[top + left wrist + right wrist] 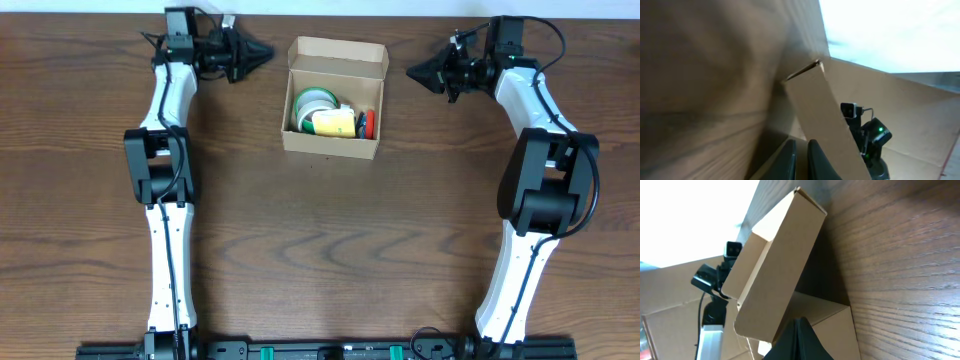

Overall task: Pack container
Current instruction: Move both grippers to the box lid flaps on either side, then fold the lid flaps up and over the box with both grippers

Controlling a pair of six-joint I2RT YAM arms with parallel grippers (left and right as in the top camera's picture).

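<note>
Left gripper [262, 53] and right gripper [415, 70], fingers pinched shut, empty
One each side of the single open container [330, 147], clear of it; at least three tape rolls [335, 122] inside

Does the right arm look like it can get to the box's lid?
Probably yes. The right arm's shut fingers sit near the box, pointing at it, and only bare table lies between. The lid stands open at the back, with nothing covering it.

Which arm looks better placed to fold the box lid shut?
Probably left, narrowly: the left hand sits closer to the container's open lid flap; the right hand is slightly farther off.
</note>
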